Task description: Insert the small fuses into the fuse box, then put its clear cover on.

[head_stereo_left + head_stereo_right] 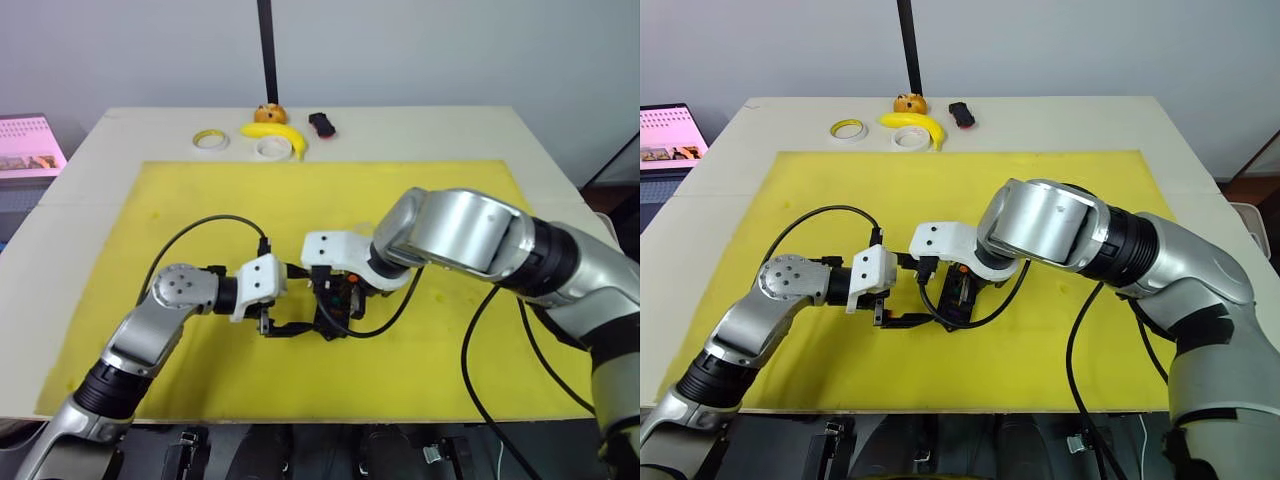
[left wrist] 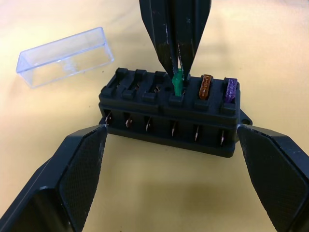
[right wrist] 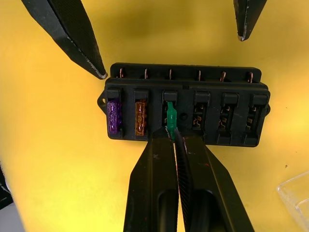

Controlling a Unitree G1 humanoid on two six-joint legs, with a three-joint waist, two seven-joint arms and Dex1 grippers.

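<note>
The black fuse box [image 3: 227,99] lies on the yellow mat [image 1: 450,370] between my two arms. A purple fuse [image 3: 114,117] and an orange-brown fuse [image 3: 140,118] sit in the two slots at one end. My right gripper [image 3: 173,133] is shut on a green fuse [image 2: 178,83], which stands upright in the slot beside them, higher than the seated two. My left gripper [image 2: 171,128] is open, with one fingertip [image 2: 96,140] by each end of the box. The clear cover [image 2: 65,57] lies on the mat just beyond the box.
Along the table's far edge lie two tape rolls [image 1: 211,139], a banana [image 1: 280,135], a small orange object [image 1: 268,113] and a black-red object [image 1: 321,124]. A black pole [image 1: 267,50] rises behind them. Black cables loop over the mat near both wrists.
</note>
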